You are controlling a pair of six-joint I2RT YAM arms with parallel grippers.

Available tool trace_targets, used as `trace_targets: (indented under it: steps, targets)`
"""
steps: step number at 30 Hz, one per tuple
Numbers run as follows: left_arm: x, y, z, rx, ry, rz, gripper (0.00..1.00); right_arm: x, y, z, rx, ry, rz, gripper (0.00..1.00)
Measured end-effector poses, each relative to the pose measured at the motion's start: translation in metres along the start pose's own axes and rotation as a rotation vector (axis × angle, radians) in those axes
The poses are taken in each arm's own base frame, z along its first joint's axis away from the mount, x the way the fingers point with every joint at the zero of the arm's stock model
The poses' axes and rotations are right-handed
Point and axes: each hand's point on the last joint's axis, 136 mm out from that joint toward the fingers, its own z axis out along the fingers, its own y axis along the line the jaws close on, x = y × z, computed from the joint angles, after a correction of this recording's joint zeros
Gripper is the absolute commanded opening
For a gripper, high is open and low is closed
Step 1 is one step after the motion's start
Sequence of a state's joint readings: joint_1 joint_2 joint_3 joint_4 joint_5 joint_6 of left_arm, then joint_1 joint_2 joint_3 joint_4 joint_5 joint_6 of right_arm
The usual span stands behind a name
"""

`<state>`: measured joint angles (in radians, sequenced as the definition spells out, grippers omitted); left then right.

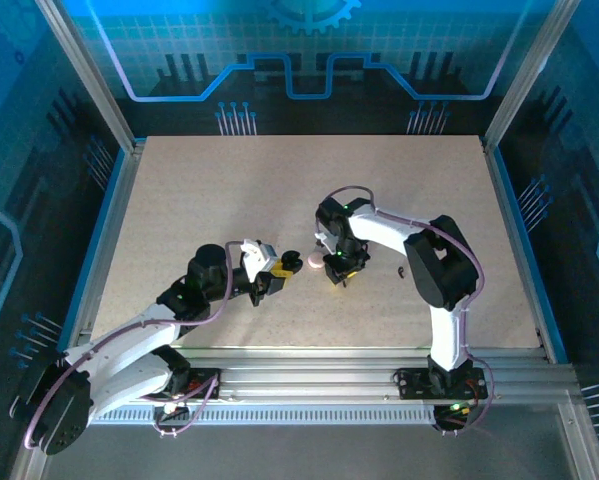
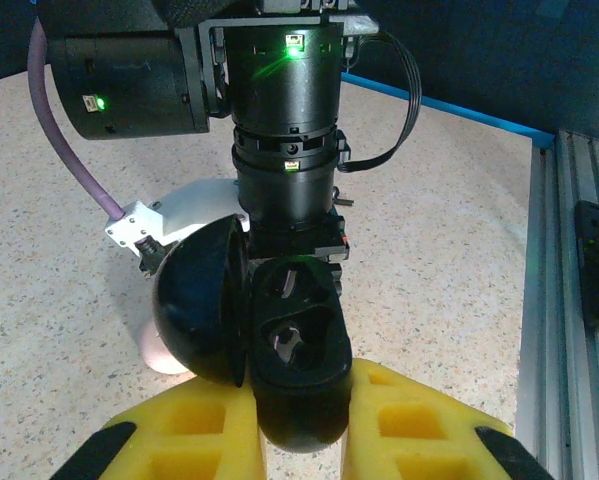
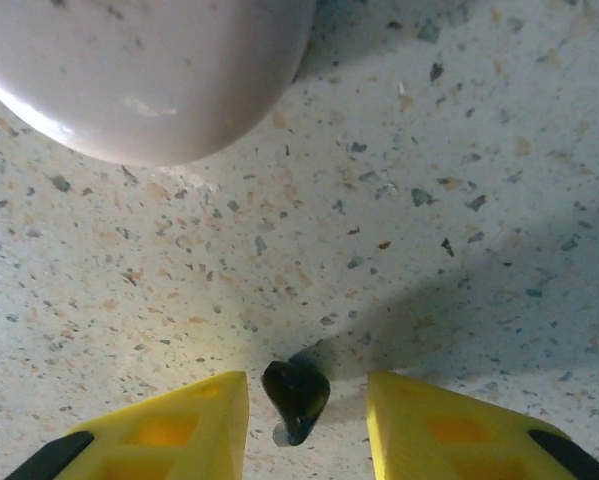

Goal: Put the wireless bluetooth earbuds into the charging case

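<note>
My left gripper (image 2: 299,425) is shut on a black charging case (image 2: 297,340), its yellow fingers (image 2: 194,435) pressing on both sides. The case's round lid (image 2: 194,310) hangs open to the left, showing two dark sockets; what lies in them I cannot tell. In the top view the left gripper (image 1: 279,270) holds the case near the table's middle. My right gripper (image 3: 307,420) is open just above the table, with a tiny black earbud (image 3: 296,398) lying between its fingers and touching neither. The right gripper (image 1: 336,270) points down, close to the case.
A pale pink round puck (image 3: 149,70) rests on the speckled table (image 3: 459,200) just beyond the right gripper, and the same puck (image 1: 314,262) lies between both grippers. The right arm's wrist (image 2: 284,130) stands right behind the case. A small dark item (image 1: 402,270) lies right of it.
</note>
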<state>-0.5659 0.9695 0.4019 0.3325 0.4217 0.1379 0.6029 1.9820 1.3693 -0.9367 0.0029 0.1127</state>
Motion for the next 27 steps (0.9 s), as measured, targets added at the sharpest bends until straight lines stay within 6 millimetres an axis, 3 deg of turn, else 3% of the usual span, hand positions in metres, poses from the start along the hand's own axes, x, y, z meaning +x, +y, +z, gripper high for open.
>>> trace_targets:
  steps: [21, 27]
  targets:
    - [0.002, 0.002, 0.002, -0.006, 0.008, -0.004, 0.16, 0.001, -0.006, 0.004, 0.043, 0.007, 0.013, 0.17]
    - [0.013, 0.005, 0.008, -0.004, 0.047, -0.022, 0.16, 0.000, -0.004, -0.005, 0.038, -0.070, 0.021, 0.14]
